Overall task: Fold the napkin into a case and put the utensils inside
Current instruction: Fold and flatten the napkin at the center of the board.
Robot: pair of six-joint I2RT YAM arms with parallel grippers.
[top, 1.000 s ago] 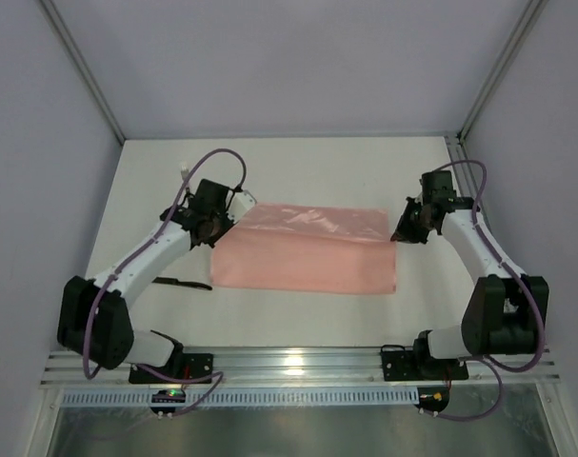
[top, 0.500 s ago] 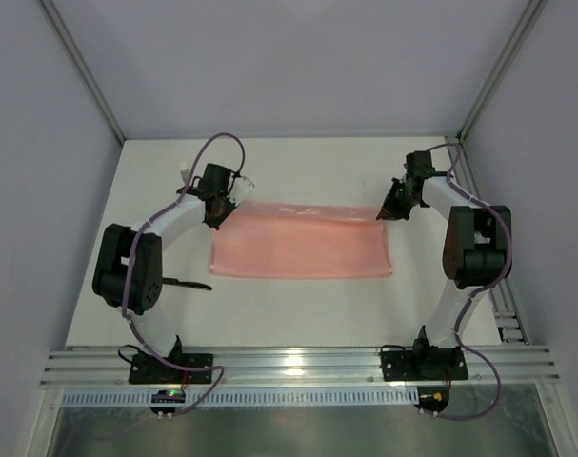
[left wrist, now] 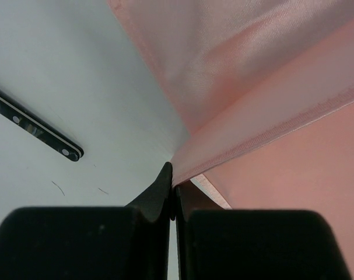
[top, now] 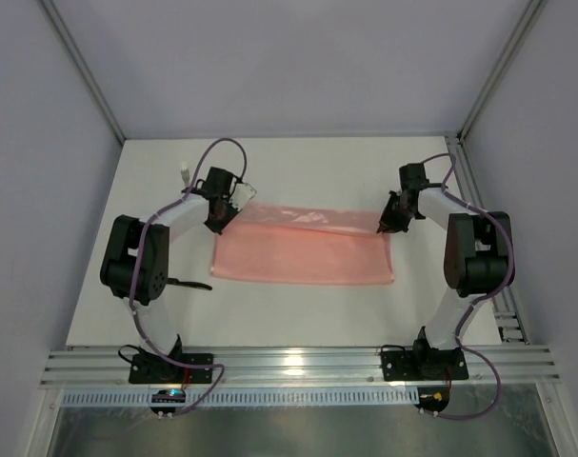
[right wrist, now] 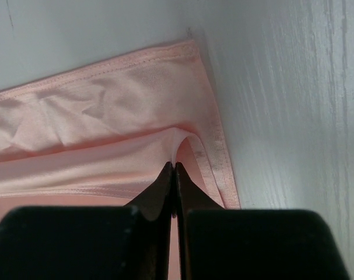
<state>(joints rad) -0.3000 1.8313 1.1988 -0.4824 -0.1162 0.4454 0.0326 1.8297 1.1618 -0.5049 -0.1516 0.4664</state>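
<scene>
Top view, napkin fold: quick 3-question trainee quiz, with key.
1. True or false: the left jaws and the right jaws are each shut on the napkin.
2. Where does the black utensil lie? A) on the napkin B) on the table, left of the napkin C) in the right jaws
3. Which napkin corners are pinched, the near pair or the far pair?
Key: 1 true; 2 B; 3 the near pair.

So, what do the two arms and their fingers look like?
The left arm and right arm have white links and bulky black joints; a purple cable loops along each. The fingers are black wedges tapering to thin tips.
</scene>
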